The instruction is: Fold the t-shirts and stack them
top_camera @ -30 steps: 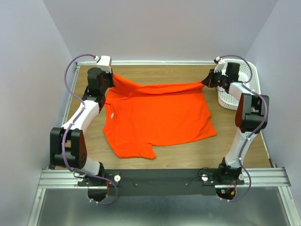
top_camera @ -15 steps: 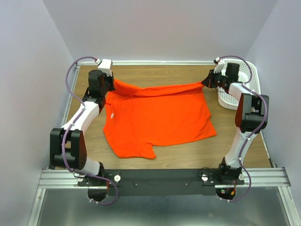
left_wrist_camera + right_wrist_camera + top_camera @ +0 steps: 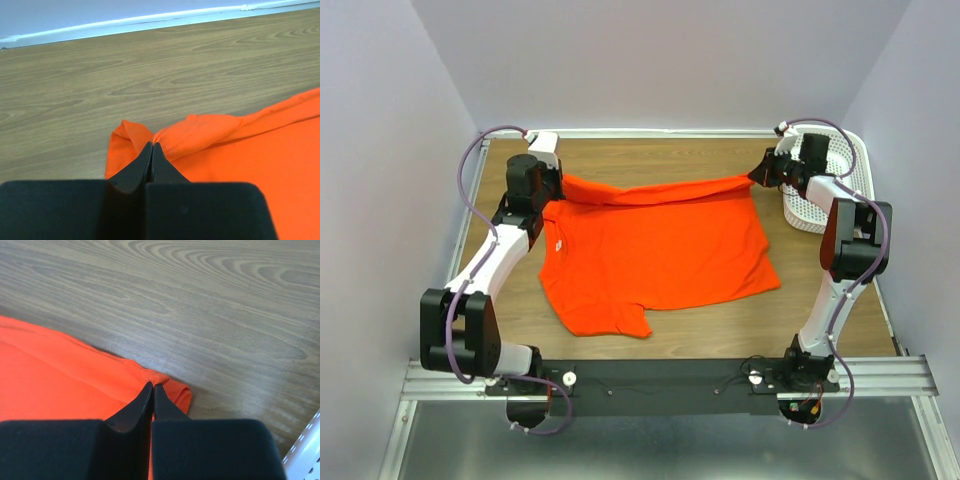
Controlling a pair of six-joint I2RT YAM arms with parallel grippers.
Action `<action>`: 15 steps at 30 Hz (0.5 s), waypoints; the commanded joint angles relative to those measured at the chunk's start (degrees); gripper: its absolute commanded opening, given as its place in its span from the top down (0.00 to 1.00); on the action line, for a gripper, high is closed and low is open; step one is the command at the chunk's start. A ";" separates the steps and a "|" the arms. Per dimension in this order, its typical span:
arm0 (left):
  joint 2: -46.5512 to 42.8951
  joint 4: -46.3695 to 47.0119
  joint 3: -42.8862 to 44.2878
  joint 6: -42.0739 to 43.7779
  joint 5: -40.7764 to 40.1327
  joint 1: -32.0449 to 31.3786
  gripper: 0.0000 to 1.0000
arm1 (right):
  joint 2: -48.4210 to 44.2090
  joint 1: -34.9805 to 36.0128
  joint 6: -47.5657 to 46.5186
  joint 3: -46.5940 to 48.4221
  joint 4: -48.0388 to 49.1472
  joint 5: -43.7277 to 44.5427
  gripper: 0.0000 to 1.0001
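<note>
Since the earlier frames the left arm's elbow has been drawn back toward the near edge, while the left gripper [image 3: 151,146] is kept pinched shut on the far left corner of the t-shirt [image 3: 660,250]. A wood-grain table [image 3: 650,155] is enclosed by pale lavender walls [image 3: 660,60], with a white lattice basket [image 3: 858,160] at its far right corner just beside the right gripper [image 3: 152,386], which is clamped tight on the shirt's far right corner. The plain orange-red garment is spread at mid-table, its far edge stretched between both grippers, and a small white neck label [image 3: 560,243] is noted near its left side.
</note>
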 commanded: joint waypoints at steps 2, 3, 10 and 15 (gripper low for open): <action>-2.53 -1.69 -1.28 0.41 1.52 -0.55 1.00 | -0.45 -0.62 0.08 0.00 1.29 -0.25 0.90; -2.71 -1.78 -1.37 0.41 1.52 -0.64 1.00 | -0.28 -0.62 0.16 -0.09 1.29 -0.25 0.90; -3.67 -2.65 -1.90 0.59 1.96 -1.08 1.00 | -0.54 -0.62 -0.10 -0.35 1.38 0.01 0.89; -4.55 -3.18 -2.51 0.85 2.31 -1.26 1.00 | -0.89 -0.62 -0.54 -0.79 1.29 0.10 0.89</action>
